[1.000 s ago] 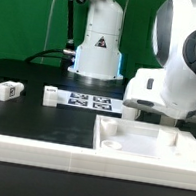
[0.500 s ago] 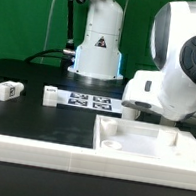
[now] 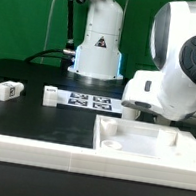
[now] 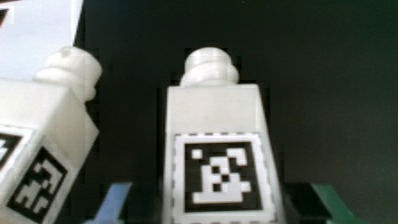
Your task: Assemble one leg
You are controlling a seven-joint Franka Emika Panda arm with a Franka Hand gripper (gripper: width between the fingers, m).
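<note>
In the wrist view a white leg (image 4: 217, 120) with a black-and-white tag and a rounded peg end lies on the black table. My gripper (image 4: 222, 206) is closed on its near end. One dark fingertip (image 4: 118, 204) shows on each side, against the leg. A second white leg (image 4: 47, 118) with a tag lies close beside it. In the exterior view the white arm (image 3: 175, 77) hangs low at the exterior view's right. The ends of these two legs show below it there.
A large white rimmed panel (image 3: 145, 143) lies at the front right. The marker board (image 3: 90, 102) lies mid-table before the robot base (image 3: 99, 46). Two small white tagged blocks (image 3: 6, 89) (image 3: 51, 95) lie at the exterior view's left. A white rim (image 3: 27, 155) runs along the front.
The arm's wrist dropped and turned slightly between one second ago and half a second ago. It has held still since. The gripped leg shifted slightly left as the gripper closed.
</note>
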